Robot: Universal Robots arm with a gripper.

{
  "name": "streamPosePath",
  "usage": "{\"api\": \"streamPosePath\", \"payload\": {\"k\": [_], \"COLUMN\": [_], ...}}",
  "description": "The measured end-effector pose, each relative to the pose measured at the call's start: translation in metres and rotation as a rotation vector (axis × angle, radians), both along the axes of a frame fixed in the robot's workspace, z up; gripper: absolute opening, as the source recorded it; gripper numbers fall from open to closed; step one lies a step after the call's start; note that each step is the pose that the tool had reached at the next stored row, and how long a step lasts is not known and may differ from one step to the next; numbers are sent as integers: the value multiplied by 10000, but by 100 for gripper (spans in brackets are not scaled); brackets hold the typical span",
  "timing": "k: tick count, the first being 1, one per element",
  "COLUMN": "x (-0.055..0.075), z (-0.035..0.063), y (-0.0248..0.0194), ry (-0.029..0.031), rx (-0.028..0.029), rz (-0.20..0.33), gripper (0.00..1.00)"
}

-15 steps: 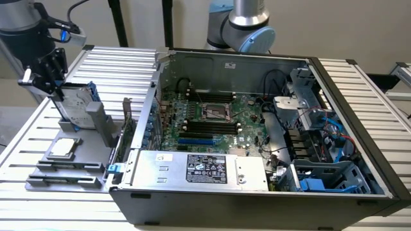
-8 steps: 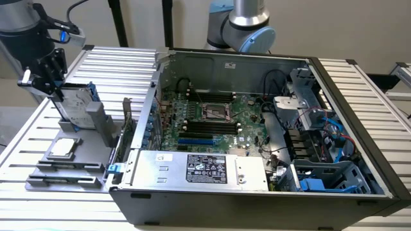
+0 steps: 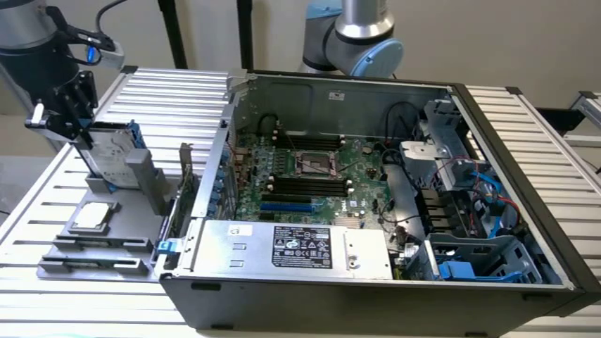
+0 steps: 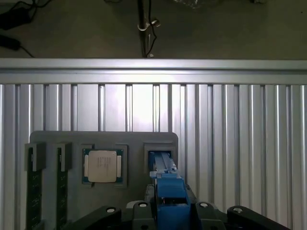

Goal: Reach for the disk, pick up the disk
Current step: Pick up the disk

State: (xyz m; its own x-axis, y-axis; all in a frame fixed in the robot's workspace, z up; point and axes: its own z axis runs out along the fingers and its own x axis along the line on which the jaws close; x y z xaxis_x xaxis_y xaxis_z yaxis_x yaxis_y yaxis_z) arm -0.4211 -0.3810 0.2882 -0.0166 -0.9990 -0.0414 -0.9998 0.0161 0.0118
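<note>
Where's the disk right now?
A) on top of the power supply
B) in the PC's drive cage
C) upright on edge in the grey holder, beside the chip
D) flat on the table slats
C: the disk stands on edge in the grey holder beside the chip, with the gripper at its upper end.

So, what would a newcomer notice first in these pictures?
The large open computer case takes the middle and the exterior view's right, its green motherboard exposed. At the exterior view's left, the gripper is at the top of the disk, which stands upright in a grey holder.
</note>
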Motion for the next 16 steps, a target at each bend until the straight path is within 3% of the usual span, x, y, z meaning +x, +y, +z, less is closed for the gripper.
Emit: {"api": "streamPosePath", "payload": {"k": [16], "x": [0], "z": [0], "y": [-1], "ry": [0], "rx": [5], "rz": [35], "gripper": [33]}}
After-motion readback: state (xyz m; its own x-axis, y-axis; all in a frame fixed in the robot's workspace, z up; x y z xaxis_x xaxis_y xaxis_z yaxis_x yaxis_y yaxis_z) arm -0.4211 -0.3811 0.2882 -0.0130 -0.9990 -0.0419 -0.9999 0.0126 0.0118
